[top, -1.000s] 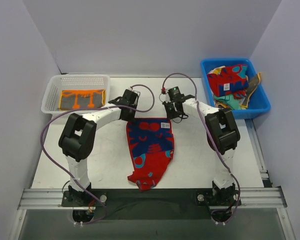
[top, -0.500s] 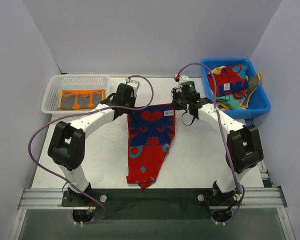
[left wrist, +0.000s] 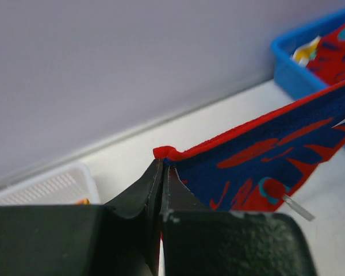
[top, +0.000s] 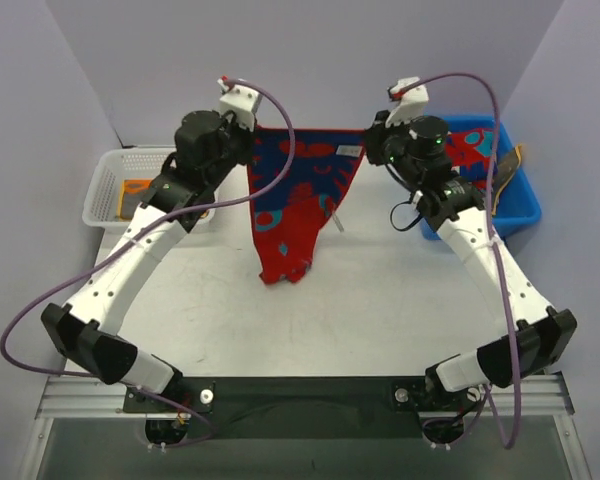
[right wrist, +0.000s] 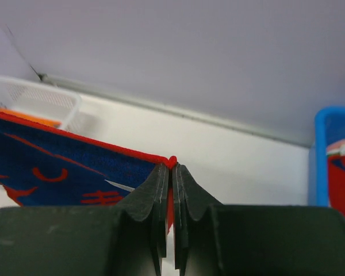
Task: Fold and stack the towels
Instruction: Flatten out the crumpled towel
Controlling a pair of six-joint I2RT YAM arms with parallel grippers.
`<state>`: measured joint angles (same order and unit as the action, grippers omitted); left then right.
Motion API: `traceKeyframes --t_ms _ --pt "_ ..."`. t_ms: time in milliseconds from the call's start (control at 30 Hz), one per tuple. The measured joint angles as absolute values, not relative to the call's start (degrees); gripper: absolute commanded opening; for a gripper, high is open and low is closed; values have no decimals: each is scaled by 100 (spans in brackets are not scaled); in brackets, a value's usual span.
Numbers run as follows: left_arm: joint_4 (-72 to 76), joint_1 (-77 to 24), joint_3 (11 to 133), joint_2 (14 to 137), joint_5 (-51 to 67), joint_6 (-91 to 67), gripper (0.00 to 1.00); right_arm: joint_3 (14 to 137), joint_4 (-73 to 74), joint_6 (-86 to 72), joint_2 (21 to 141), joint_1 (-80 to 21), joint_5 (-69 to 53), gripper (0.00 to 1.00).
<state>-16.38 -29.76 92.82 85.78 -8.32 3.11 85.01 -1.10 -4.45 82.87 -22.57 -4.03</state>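
- left arm (top: 130, 262), right arm (top: 492, 262): both raised, stretched fwd, mirrored.
- left gripper (top: 251, 129): clamped on top-L corner of red towel (top: 298, 190).
- right gripper (top: 372, 138): pinching top-R corner.
- Red towel: in air over table (top: 380, 300) centre, top edge taut L–R, long axis vertical, tip down.
- white basket (top: 102, 180): orange towel (top: 132, 194).
- blue bin (top: 518, 214): red/blue towel (top: 473, 148), others.

Close in on the left gripper (left wrist: 163, 167): the two dark fingers are pressed together on the very corner of the red towel (left wrist: 264, 167), a small red nub poking out above the tips. The towel's red hem runs taut up to the right, blue patches and red marks below it, a pale tag (left wrist: 296, 207) hanging off it. Behind, the white table (left wrist: 218, 123) meets the grey wall (left wrist: 132, 57). The blue bin (left wrist: 293, 69) sits upper right with a red cloth (left wrist: 333, 54) inside, the white mesh basket (left wrist: 52, 187) lower left.
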Motion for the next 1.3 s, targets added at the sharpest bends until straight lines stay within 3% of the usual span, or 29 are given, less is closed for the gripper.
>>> traceKeyframes --t_ms 267,533,867,1100,1300 --pt "-1586 -3503 10451 7933 -735 1127 0 9452 -99 -123 7478 -2370 -663 0" --pt "-1643 -4233 10344 7205 -613 1638 0 9450 263 290 6578 -2705 -869 0" --pt "-1730 -4718 9367 5852 113 1347 0 8744 541 283 5199 -3192 -1396 0" --pt "-1686 -4637 8840 6296 -674 1243 0 8486 589 331 5811 -3107 -954 0" --pt "-1299 -3520 8329 7804 -928 652 0 8379 377 294 7343 -2615 -716 0"
